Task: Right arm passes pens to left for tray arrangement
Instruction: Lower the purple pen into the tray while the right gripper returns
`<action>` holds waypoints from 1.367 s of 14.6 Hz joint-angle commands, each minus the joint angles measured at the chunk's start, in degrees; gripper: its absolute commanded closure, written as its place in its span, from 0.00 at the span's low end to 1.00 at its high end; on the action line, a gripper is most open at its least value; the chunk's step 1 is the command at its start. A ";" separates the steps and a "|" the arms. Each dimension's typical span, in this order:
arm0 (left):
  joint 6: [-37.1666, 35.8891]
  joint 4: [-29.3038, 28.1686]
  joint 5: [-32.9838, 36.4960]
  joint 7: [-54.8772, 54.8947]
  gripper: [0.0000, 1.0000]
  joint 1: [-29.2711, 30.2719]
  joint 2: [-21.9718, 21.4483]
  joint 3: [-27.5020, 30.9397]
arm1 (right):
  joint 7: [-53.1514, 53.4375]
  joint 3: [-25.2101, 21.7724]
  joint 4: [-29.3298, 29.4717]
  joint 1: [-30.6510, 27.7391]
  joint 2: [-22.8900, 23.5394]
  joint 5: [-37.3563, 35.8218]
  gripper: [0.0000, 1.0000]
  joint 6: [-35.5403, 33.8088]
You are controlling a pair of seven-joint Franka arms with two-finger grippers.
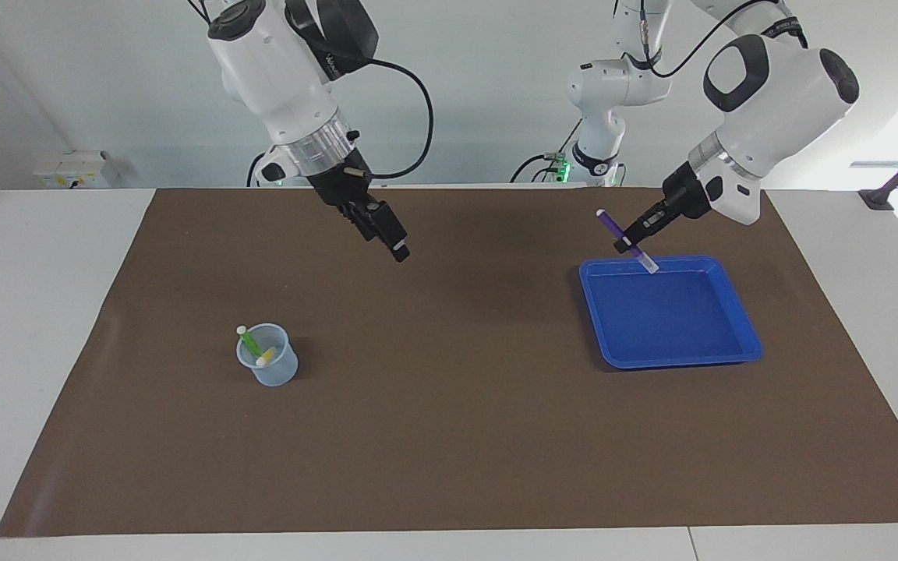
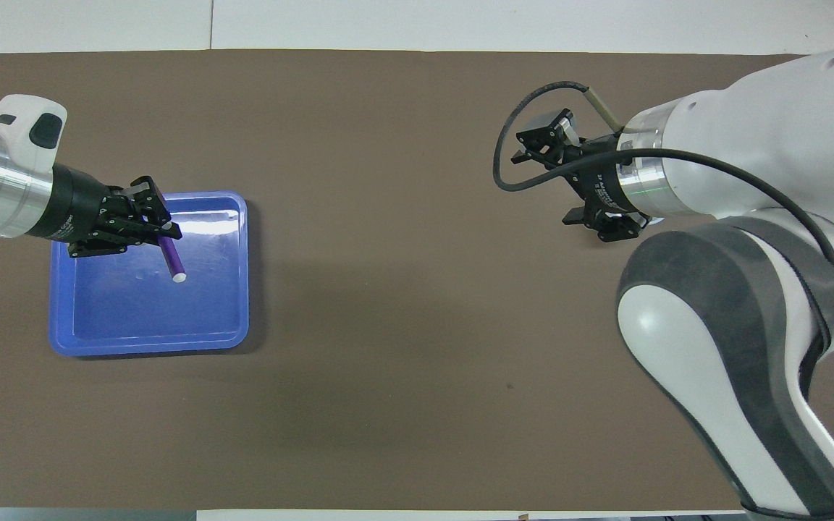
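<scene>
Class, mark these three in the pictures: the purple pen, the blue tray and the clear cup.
purple pen [image 1: 611, 227]: facing view, on its purple barrel.
blue tray [image 1: 680, 361]: facing view, on the rim farthest from the robots.
clear cup [image 1: 273, 370]: facing view, on its side wall.

facing: high, across the counter [image 1: 67, 327], looks at both robot bases, takes in the whole brown mat [image 1: 449, 436] | overhead: above robots' end, steeply down, closer | shared: mat, blue tray [image 1: 671, 358] [image 2: 149, 344], half a turn apart
</scene>
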 commanded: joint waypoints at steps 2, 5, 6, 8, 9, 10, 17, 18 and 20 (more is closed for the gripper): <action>3.91 -0.02 10.13 13.47 1.00 0.67 6.83 -0.27 | -18.15 -3.54 -4.35 -0.47 -2.07 -8.68 0.00 -2.55; 7.87 -0.54 15.77 16.82 1.00 0.41 10.97 -0.27 | -31.88 -7.85 -4.62 -0.47 -0.32 -14.93 0.00 -3.08; 8.83 -1.15 16.92 17.00 1.00 0.32 11.41 -0.27 | -35.66 -9.34 -4.62 -0.47 0.47 -16.08 0.00 -2.73; 12.25 -3.00 17.80 17.18 1.00 0.06 12.82 -0.27 | -41.30 -11.54 -4.62 -0.47 2.31 -16.53 0.00 -1.60; 14.36 -3.87 17.89 17.18 1.00 -0.12 14.13 -0.27 | -44.02 -12.42 -4.62 -0.56 3.37 -16.53 0.00 -0.37; 15.60 -4.40 17.98 17.09 1.00 -0.12 14.84 -0.27 | -47.09 -13.04 -4.70 -0.56 4.16 -16.53 0.00 0.69; 20.09 -8.10 17.90 16.56 1.00 0.49 15.99 -0.27 | -52.13 -13.84 -10.23 -1.00 6.98 -16.44 0.00 11.15; 20.09 -8.10 17.98 16.56 1.00 0.58 15.99 -0.27 | -52.13 -13.84 -11.02 -1.00 7.07 -16.44 0.00 12.03; 20.18 -8.28 17.98 16.56 0.83 0.58 15.99 -0.27 | -53.09 -13.93 -13.13 -1.00 6.55 -16.44 0.06 12.91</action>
